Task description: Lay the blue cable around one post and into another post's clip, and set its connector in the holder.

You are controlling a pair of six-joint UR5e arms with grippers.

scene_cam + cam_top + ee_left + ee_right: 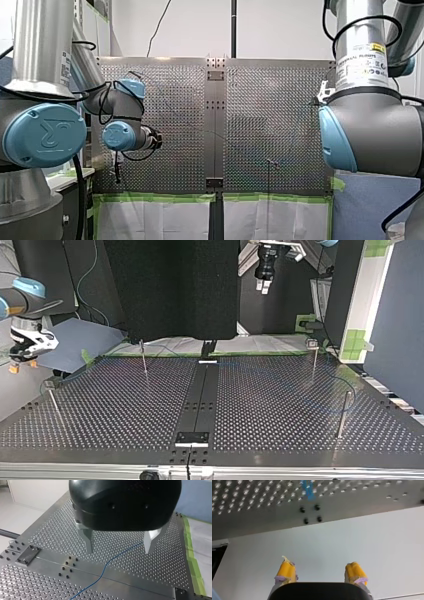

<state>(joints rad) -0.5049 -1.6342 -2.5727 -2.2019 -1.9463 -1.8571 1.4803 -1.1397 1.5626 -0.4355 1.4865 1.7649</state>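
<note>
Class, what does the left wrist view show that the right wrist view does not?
Only the left wrist view: the blue cable running across the perforated table under the left end effector. Only the right wrist view: the right end effector's yellow pads, a pale surface beyond the table's edge, an unclear blue bit. Both: the table; an open end effector.
</note>
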